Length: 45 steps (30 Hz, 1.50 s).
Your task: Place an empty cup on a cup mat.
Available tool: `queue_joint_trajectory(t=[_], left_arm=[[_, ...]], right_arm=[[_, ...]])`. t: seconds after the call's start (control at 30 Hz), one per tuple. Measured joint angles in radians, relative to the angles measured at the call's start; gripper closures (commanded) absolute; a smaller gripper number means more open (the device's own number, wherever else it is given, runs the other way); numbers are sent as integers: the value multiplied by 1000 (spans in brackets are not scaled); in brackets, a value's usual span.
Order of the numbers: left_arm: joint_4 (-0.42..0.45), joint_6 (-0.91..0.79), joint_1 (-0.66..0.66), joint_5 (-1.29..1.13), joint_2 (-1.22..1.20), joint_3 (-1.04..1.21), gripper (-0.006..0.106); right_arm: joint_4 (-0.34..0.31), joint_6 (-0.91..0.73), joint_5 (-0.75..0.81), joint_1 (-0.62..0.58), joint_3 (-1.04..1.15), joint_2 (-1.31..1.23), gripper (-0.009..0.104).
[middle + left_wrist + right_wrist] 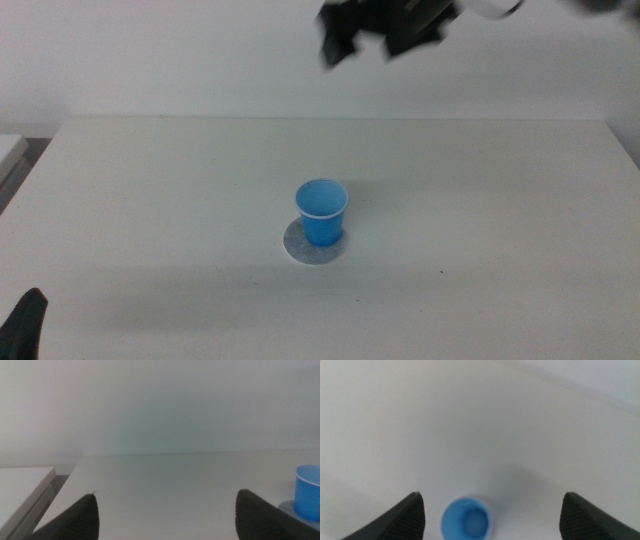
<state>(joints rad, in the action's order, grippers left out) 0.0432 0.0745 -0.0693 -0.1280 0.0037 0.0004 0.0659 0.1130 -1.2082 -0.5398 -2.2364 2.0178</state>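
The blue cup (pixel 322 211) stands upright on the grey cup mat (pixel 298 246) in the middle of the table, and looks empty. My right gripper (pixel 385 38) hangs high above the table's far edge, open and empty, well clear of the cup; its wrist view looks down into the cup (pixel 468 520). My left gripper (pixel 22 325) waits well above the table at the near left corner, open and empty. Its wrist view shows the cup (pixel 308 491) and a sliver of the mat (pixel 290 508) off to the side.
The white table (pixel 480 200) holds nothing else. A pale raised ledge (pixel 10 150) lies off the table's left edge, also seen in the left wrist view (pixel 22 490).
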Motion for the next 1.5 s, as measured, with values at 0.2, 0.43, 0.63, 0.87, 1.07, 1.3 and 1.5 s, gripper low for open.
queue_joint_trajectory(t=[0.2, 0.43, 0.63, 0.87, 1.07, 1.3, 1.5], left_arm=[[0, 0, 0, 0, 0, 0, 7], [0, 0, 0, 0, 0, 0, 7], [0, 0, 0, 0, 0, 0, 7], [0, 0, 0, 0, 0, 0, 7], [0, 0, 0, 0, 0, 0, 7], [0, 0, 0, 0, 0, 0, 7], [0, 0, 0, 0, 0, 0, 7]], right_arm=[[-14, -25, 0, 106, 130, -266, 17], [-22, -30, 32, 202, 518, -621, 17], [-105, 53, 148, 204, 840, -872, 14], [-248, 179, 411, 261, 1244, -1222, 4], [-235, 137, 577, 333, 1552, -1450, 2], [-195, 102, 714, 426, 1825, -1666, 2], [-160, 96, 724, 454, 2024, -1861, 2]])
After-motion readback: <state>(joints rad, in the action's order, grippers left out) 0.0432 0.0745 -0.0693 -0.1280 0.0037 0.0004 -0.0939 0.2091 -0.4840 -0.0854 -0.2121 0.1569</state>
